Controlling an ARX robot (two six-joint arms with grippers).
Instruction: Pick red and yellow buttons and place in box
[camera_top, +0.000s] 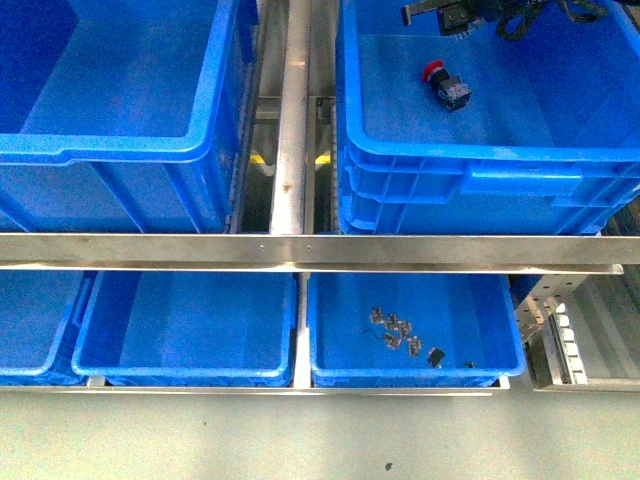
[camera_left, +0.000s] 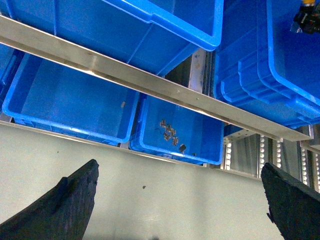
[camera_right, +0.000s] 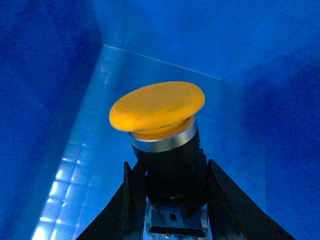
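Note:
The yellow button (camera_right: 157, 107) has a wide yellow-orange cap, a silver collar and a black body. My right gripper (camera_right: 170, 172) is shut on that body, inside the box (camera_right: 50, 75), whose blue walls fill the right wrist view. In the front view the box (camera_top: 480, 160) is the deep blue crate at upper right. The red button (camera_top: 447, 85) lies on its floor, and my right gripper (camera_top: 445, 15) shows only partly at the top edge above it. My left gripper (camera_left: 180, 210) is open over the pale floor, holding nothing, with its black fingers (camera_left: 65, 205) far apart.
A second deep blue crate (camera_top: 110, 100) stands at upper left, across a steel post (camera_top: 292, 110). A steel rail (camera_top: 300, 250) crosses in front. Below it sit shallow blue trays (camera_top: 190, 340); one tray (camera_top: 480, 350) holds several small metal parts (camera_top: 395, 330).

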